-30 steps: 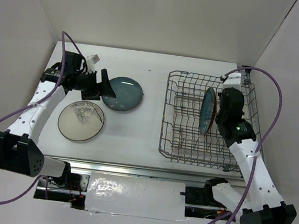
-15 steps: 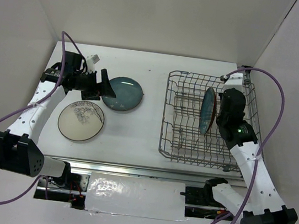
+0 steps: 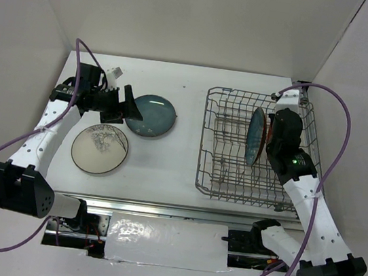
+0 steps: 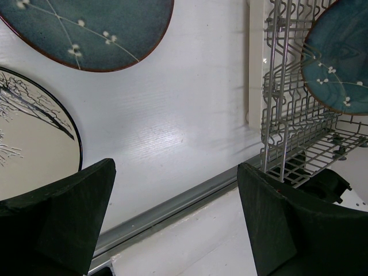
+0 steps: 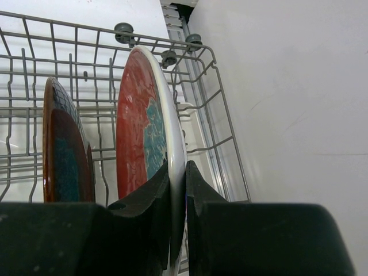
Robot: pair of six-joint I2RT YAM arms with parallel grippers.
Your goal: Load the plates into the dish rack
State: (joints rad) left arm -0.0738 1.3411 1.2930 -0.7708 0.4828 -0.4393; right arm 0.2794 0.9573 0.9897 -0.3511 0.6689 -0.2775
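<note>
The dish rack (image 3: 203, 156) sits on the right half of the white tabletop (image 3: 181, 158). The right tool (image 5: 177, 172) reaches into it from the near side. Its two dark fingers (image 5: 150, 198) are clamped on the white rim of the red plate (image 5: 141, 132), one finger on each face. That red plate stands upright on its edge inside the rack, close to the rack's right wall. Beside it, a slot further from that wall, the racked teal plate (image 3: 255, 136) also stands on edge between the tines and is apart from the red one. From above, the right tool hides most of the red plate. Well to the left of the rack, the loose teal plate (image 3: 151, 115) lies flat on the tabletop. The cream plate (image 3: 100, 148) with its dark branch drawing also lies flat, further from the rack and nearer the front edge. The two flat plates are close together, and whether they touch is unclear. The left tool (image 4: 175, 169) hangs above the loose teal plate's far-from-rack edge with its jaws wide apart and nothing between them.
</note>
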